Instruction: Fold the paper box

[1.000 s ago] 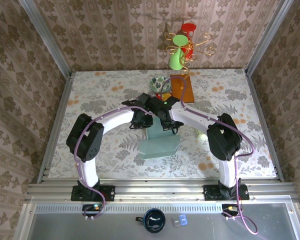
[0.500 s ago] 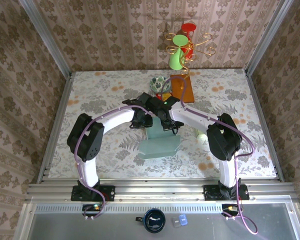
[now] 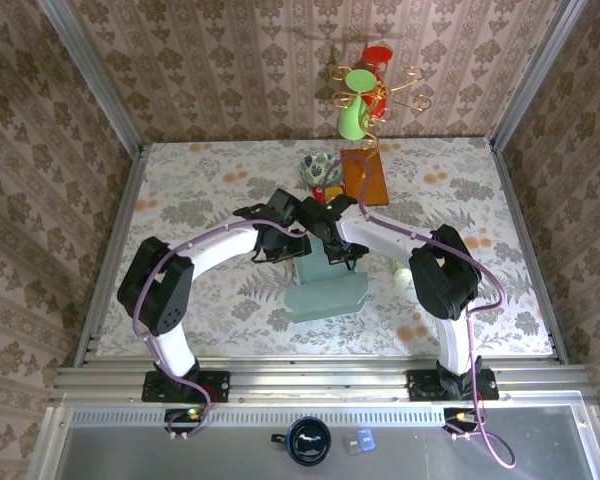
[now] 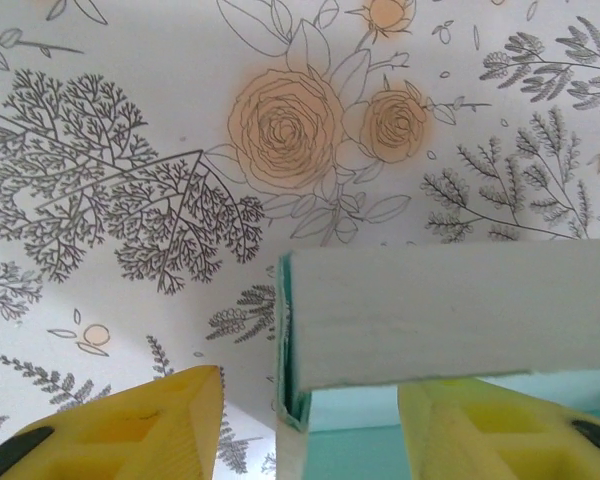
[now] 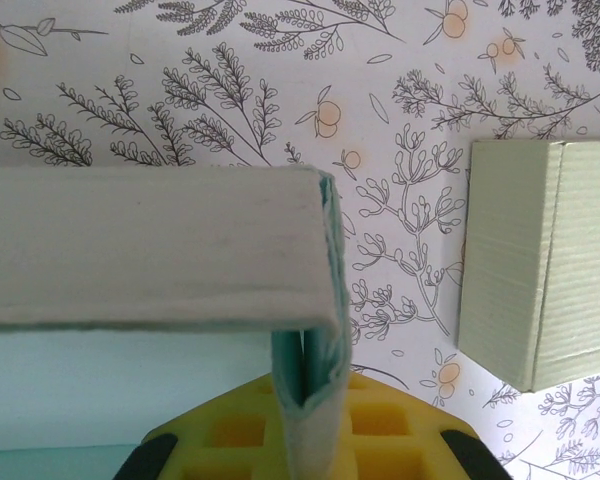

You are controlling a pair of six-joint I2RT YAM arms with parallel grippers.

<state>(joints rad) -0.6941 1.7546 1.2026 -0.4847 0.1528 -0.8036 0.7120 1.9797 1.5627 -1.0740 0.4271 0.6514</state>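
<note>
Nearest to us, a dark mug (image 3: 308,441) sits on the ledge in front of the arm bases, well clear of the work. Moving out onto the flowered counter (image 3: 200,190), we come to the teal paper box (image 3: 325,292), lying about mid-counter between the two arms. Its near part lies flat and its far wall is stood up.

Both arms reach in to that far wall, one at each end. The right gripper (image 5: 305,425) has its jaws closed tight on the right end, with the doubled teal paper pinched between the yellow pads. We read that as the anchor: it holds the fold upright so the wall can't spring back.

The left gripper (image 4: 308,388) is at the left corner with its jaws parted. The corner of the wall stands in the gap and touches neither yellow finger, so nothing is gripped on that side. We'd say the left end stands on its own crease while the right side is kept pinned.

Just to the right of the box, apart from it, sits a small pale green box (image 5: 535,260), probably parked there as a spare. Farther back are a patterned bowl (image 3: 321,170) and a brown board (image 3: 364,175). A green vase (image 3: 352,112) stands against the far wall, out of the way.
</note>
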